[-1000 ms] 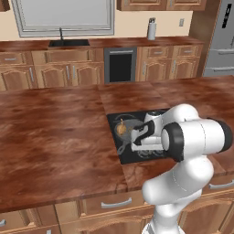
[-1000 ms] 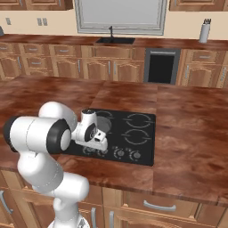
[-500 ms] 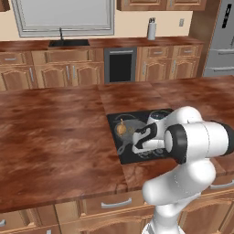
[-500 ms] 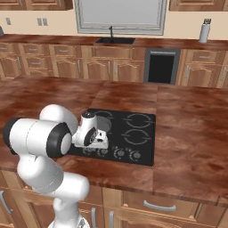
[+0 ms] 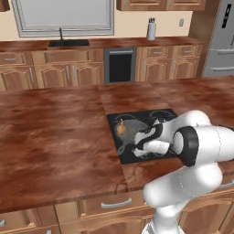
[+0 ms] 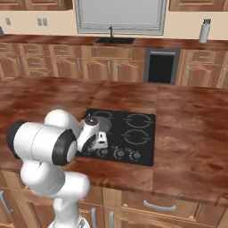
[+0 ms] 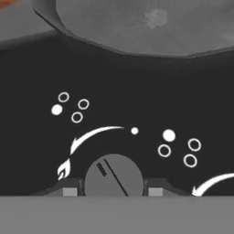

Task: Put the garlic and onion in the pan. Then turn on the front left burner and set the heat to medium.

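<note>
- Knob sits at the cooktop's front edge: I judge it small, rigid, slick; pinch across its round sides.
- My tool is clamped on it.
- Onion lies in the pan behind.

We see even, diffuse rendered light across the kitchen, with no strong shadows and no clear source. The wooden countertop shows a soft sheen, the black cooktop stays matte without glare. Both base views look soft and low in detail. The hand view is dim, its white markings crisp, edges slightly jagged
</note>
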